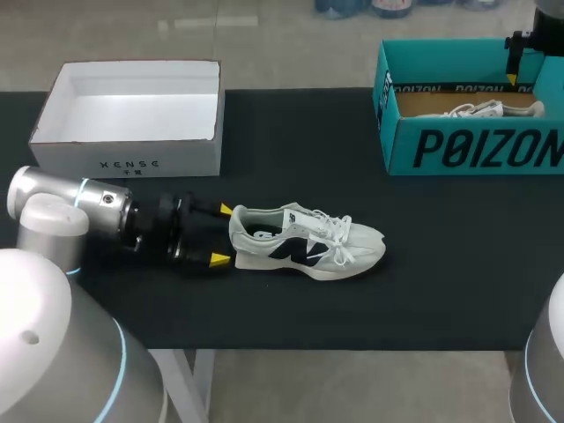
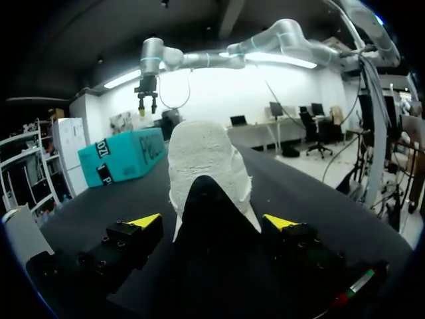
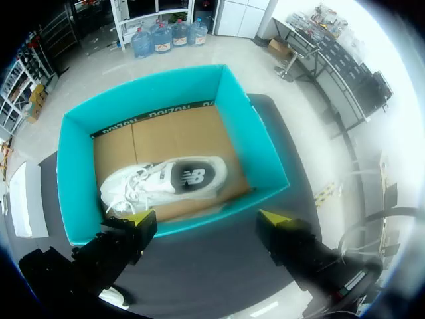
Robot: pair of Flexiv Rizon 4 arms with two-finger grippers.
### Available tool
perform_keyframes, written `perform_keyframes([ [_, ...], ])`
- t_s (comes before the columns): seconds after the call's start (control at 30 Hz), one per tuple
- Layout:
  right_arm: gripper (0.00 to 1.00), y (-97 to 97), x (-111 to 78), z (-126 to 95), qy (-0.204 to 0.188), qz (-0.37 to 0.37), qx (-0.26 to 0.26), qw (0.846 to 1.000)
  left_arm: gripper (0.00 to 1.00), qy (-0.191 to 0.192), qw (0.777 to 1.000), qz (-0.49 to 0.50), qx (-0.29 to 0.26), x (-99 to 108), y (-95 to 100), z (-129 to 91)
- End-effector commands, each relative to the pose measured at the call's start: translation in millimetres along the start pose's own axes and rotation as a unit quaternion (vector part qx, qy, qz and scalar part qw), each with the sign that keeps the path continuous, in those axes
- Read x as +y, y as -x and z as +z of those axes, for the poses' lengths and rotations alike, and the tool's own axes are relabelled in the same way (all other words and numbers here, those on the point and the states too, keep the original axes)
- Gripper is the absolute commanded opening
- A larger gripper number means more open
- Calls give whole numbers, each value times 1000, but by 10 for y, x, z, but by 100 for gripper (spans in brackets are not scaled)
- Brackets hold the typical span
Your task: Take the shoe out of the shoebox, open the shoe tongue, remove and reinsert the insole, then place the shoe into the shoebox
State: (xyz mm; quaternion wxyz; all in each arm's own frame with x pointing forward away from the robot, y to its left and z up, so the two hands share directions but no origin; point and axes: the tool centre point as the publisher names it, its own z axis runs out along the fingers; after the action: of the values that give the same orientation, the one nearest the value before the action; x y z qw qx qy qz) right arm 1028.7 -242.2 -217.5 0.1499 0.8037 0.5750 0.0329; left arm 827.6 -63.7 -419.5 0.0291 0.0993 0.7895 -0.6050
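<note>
Shoe (image 1: 308,242) (image 2: 207,166): out of the box, standing upright on its sole about the middle of the worktop (image 1: 441,264), a little closer to the near edge than to the far edge. Its long axis runs roughly parallel to the near edge. The toe points toward the right edge and the heel toward the left edge. The side with the dark mark faces the near edge. The laces are tied and lie over the tongue.

Left tool (image 1: 222,234) (image 2: 212,221): lies low over the worktop at the heel end, in line with the shoe's long axis. Its fingers are spread wide, one on each side of the heel. The left wrist view shows a gap between each yellow tip and the heel, so it grips nothing.

Teal shoebox (image 1: 476,148) (image 3: 73,173) (image 2: 123,158): at the far right corner of the worktop, well apart from the shoe, with its top open. A second shoe (image 1: 476,110) (image 3: 166,183) stands upright on the brown floor of the box, its long axis along the box's length.

Right tool (image 1: 513,77) (image 3: 207,217) (image 2: 147,107): hangs above the teal shoebox, pointing down into it. Its fingers are spread apart with nothing between them, and it is clear of the second shoe.

White box (image 1: 132,159): near the far left corner of the worktop, top open, well apart from the teal shoebox.
</note>
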Motion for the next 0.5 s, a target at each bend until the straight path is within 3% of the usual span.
perform_keyframes([
  [0.03,100,5,-11,-1,1,0,0,1000,100,0,1000,1,2,20,36,76],
  [0.5,100,5,-11,-1,1,0,0,1000,100,9,1000,0,1,25,50,223],
])
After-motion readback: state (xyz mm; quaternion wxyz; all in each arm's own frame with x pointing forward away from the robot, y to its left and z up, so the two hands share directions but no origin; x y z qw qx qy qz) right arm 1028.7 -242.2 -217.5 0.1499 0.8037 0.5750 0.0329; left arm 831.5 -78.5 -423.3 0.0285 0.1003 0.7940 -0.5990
